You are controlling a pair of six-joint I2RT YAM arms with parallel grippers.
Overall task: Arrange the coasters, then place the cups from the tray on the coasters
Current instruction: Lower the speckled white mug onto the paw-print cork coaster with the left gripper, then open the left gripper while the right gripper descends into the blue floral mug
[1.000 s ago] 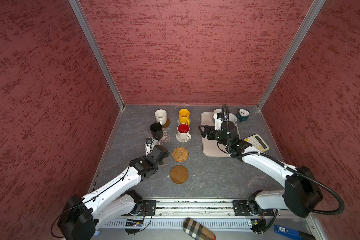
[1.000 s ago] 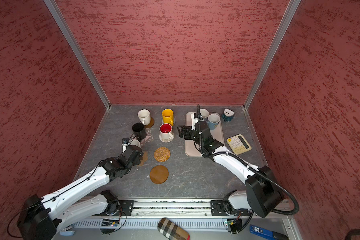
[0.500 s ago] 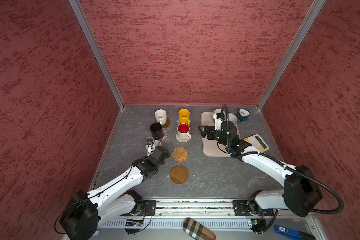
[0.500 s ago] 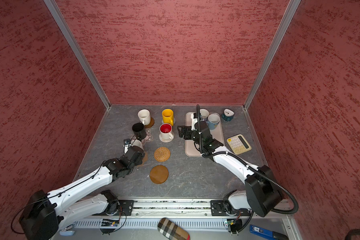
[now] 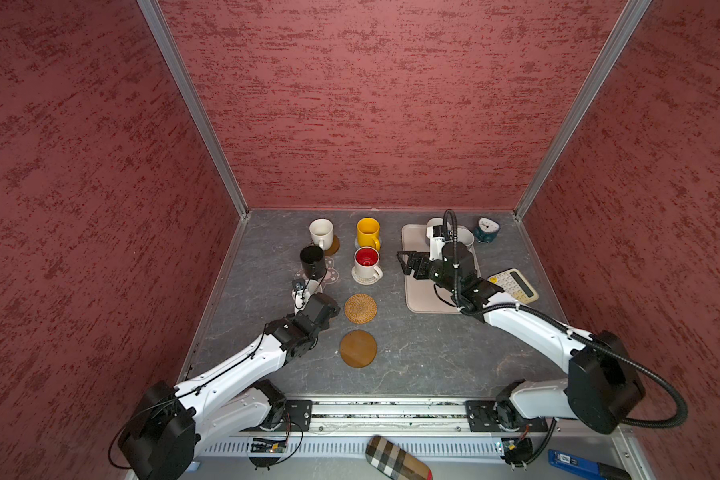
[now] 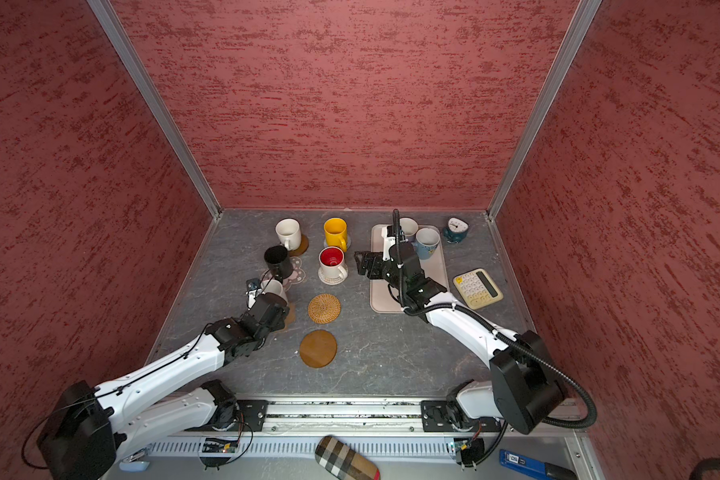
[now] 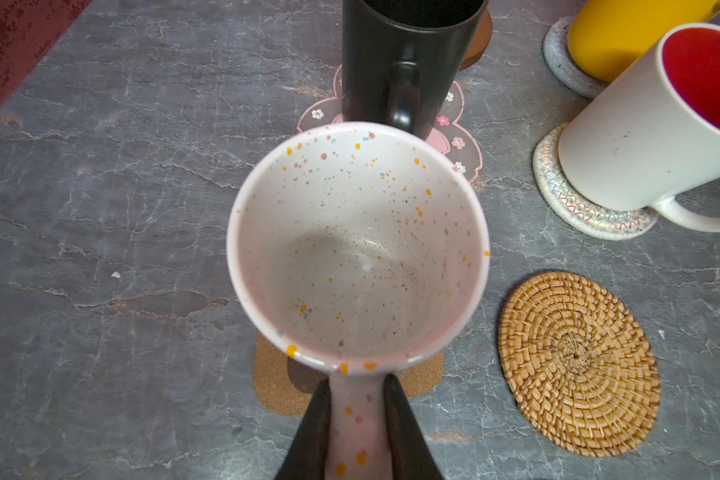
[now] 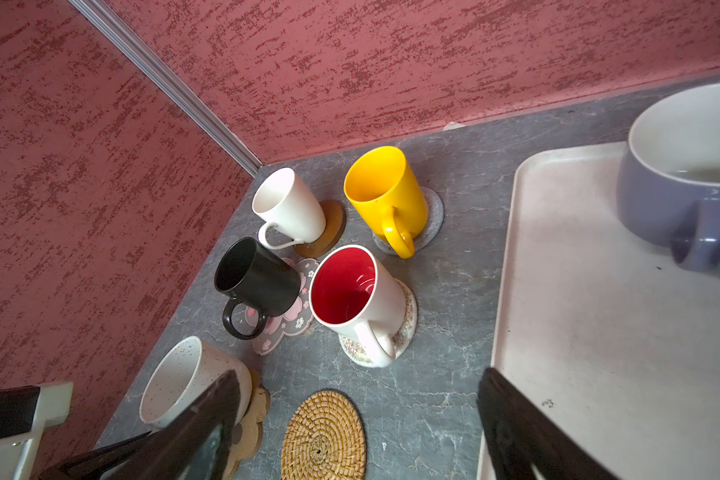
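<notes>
While the left gripper (image 7: 356, 399) pinches the handle of the white speckled ceramic mug (image 7: 356, 249), jaws pressed tight on it, the mug hangs over the brown paw-shaped coaster (image 7: 275, 386); whether its base touches cannot be told. Read both top views as a clock with the far wall at twelve. This mug is at nine o'clock of the tan round rattan coaster (image 5: 360, 308). The brown round wooden coaster (image 5: 358, 348) lies at the rattan's six.

At the speckled mug's twelve, the black mug (image 5: 311, 259) stands on the pink flower-shaped coaster (image 7: 458, 143). At the rattan's twelve, the white mug with red inside (image 5: 366, 262) stands on the beige woven round coaster (image 7: 578, 208). Beyond it the yellow mug (image 5: 368, 232) stands on the grey woven round coaster (image 8: 433, 212). At eleven, the plain white mug (image 5: 320, 232) stands on a second wooden disc (image 8: 331, 226).

The right gripper (image 8: 358, 374), fingers spread wide and holding nothing, hovers at the nine o'clock edge of the cream-beige rectangular plastic tray (image 5: 420, 297). A lavender mug (image 8: 657, 208) and a blue mug (image 6: 426, 250) stand at the tray's twelve o'clock end.
</notes>
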